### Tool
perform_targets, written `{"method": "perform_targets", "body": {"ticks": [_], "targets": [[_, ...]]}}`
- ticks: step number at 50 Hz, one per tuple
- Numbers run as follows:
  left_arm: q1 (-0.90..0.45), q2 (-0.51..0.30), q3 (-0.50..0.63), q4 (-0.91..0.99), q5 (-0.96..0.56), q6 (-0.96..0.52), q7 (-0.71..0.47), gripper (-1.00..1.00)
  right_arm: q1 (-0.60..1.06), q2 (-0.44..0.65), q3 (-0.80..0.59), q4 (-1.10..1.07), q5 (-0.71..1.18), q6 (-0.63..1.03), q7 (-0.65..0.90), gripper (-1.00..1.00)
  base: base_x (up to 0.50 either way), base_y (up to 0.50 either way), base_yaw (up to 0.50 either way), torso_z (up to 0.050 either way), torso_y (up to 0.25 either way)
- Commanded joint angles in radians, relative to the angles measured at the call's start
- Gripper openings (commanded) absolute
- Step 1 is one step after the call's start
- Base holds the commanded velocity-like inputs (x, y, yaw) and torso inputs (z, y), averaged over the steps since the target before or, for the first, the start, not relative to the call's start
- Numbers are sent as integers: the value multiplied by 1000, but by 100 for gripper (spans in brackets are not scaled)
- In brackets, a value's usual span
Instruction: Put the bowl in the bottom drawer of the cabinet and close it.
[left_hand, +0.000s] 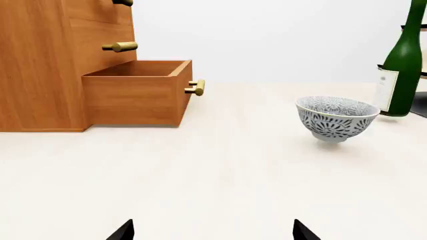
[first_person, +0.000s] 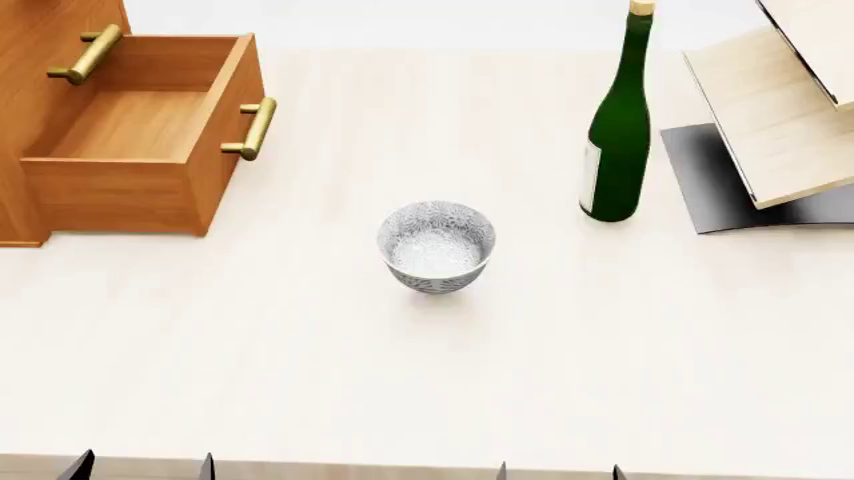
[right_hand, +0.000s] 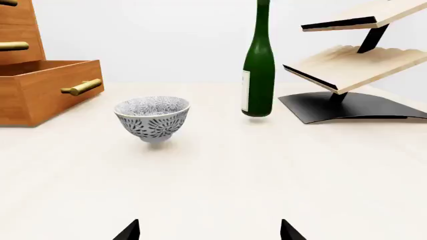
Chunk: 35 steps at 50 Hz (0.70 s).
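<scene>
Head view: I see both grippers only as dark tips at the near edge, left gripper (first_person: 140, 466) and right gripper (first_person: 558, 470), spread apart, holding nothing. The bowl (first_person: 437, 246) stands upright mid-table, right of the pulled-out bottom drawer (first_person: 127, 190).

Left wrist view: the cabinet (left_hand: 40, 65) is cut off above.

Right wrist view: a green bottle (right_hand: 258, 65) stands beyond the bowl.

You see only the dark fingertips of each gripper: the left gripper (left_hand: 212, 231) and the right gripper (right_hand: 209, 230) are cut off by the picture edges, so their bodies stay hidden. The cabinet (first_person: 40, 40) runs off the head view, its top drawer out of sight. The bottle (left_hand: 403, 60) loses its neck in the left wrist view. The rack (first_person: 774, 110) is cropped too.
</scene>
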Motion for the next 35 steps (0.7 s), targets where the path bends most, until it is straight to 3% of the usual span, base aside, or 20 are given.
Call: {"method": "perform_targets", "body": {"ticks": [1, 15, 26, 31, 35], "targets": [[2, -16, 17, 1, -16, -3, -20, 100, 2, 16, -24, 0, 10, 9, 19, 100, 0, 0, 0, 0, 0], [11, -50, 53, 22, -64, -22, -65, 100, -5, 52, -67, -15, 47, 8, 64, 100, 0, 0, 0, 0, 0], [120, -85, 55, 350, -97, -182, -111, 100, -17, 70, -80, -94, 86, 84, 81, 100, 0, 0, 0, 0, 0], [214, -101, 50, 451, -89, -164, -131, 100, -13, 80, -84, -144, 105, 161, 85, 100, 0, 0, 0, 0, 0], [312, -112, 57, 499, -77, -101, -139, 100, 7, 106, -73, -306, 122, 311, 105, 100, 0, 0, 0, 0, 0]]}}
